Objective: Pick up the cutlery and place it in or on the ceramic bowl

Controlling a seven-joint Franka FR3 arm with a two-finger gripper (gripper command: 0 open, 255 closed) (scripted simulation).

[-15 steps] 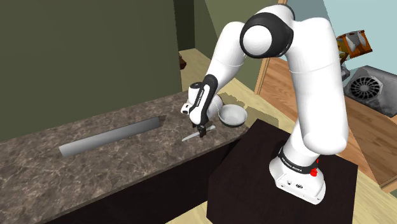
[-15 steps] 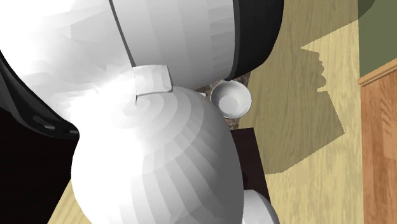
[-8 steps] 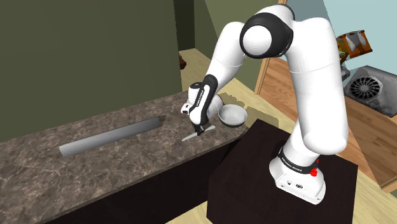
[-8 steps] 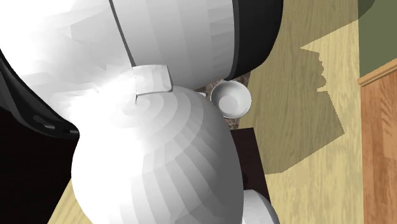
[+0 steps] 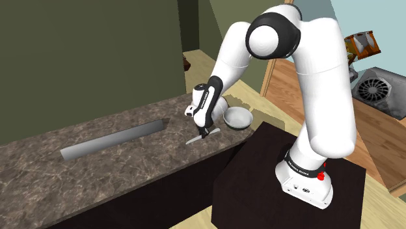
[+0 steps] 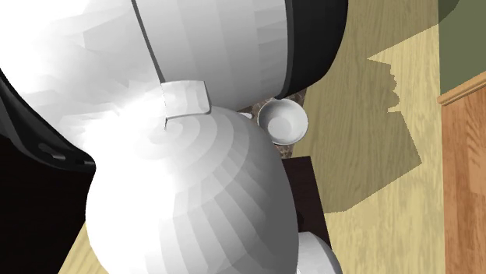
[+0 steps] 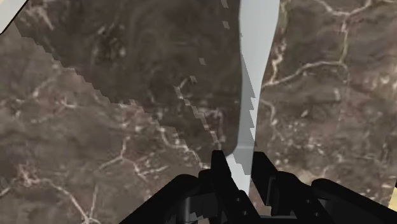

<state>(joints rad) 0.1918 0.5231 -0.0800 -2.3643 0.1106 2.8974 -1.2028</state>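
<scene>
Clamping the cutlery (image 7: 254, 76) near its middle, the pincer (image 7: 242, 160) stands nearly closed, its fingers pressing both sides. The cutlery is pale grey, flat and smooth-edged, lying on the dark marbled surface (image 7: 95, 127) near the pale bowl (image 5: 238, 118).

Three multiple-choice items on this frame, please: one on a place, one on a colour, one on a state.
1. Where is the bowl?
A. on the counter, near its end
B. on a shelf
C. on a chair

2. What colour is the cutlery?
A. red
B. light grey
C. black

3. What is the gripper doing?
A. open, high above the counter
B. shut on nothing
C. shut on the cutlery near its middle

Answers:
1 A: the bowl sits on the dark stone, to the shoulder view's right of the gripper.
2 B: the cutlery shows pale against the dark counter.
3 C: the fingers clasp the cutlery near its middle from both sides.
</scene>
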